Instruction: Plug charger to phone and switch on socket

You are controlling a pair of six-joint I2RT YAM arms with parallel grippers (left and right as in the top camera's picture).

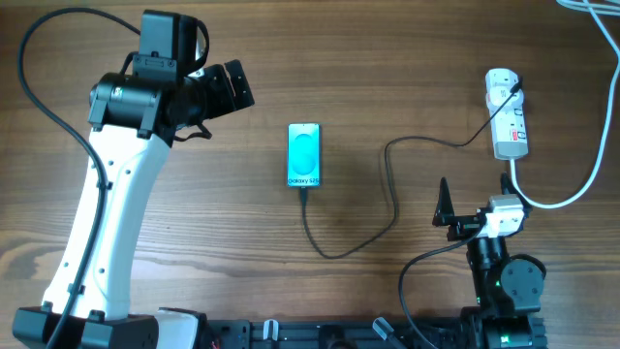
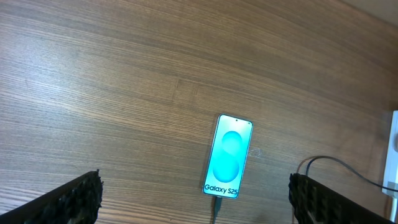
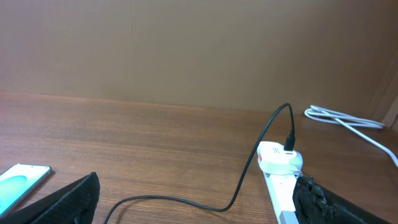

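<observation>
The phone [image 1: 303,155] lies flat mid-table, its screen lit cyan-green. The charger [image 1: 387,165], a thin black cable, leaves the phone's near end, loops toward the front and runs up to a black plug in the white socket [image 1: 507,114] at the far right. In the left wrist view the charger [image 2: 216,208] meets the bottom edge of the phone [image 2: 228,155]. My left gripper [image 1: 237,85] hangs open, left of and above the phone. My right gripper [image 1: 475,199] is open, just in front of the socket [image 3: 280,162]. Nothing is between either pair of fingers.
A thick white lead [image 1: 581,184] loops from the socket along the right edge and off the top. The right wrist view shows the same lead [image 3: 342,118] at its right side. Both arm bases and their black cables stand along the front edge.
</observation>
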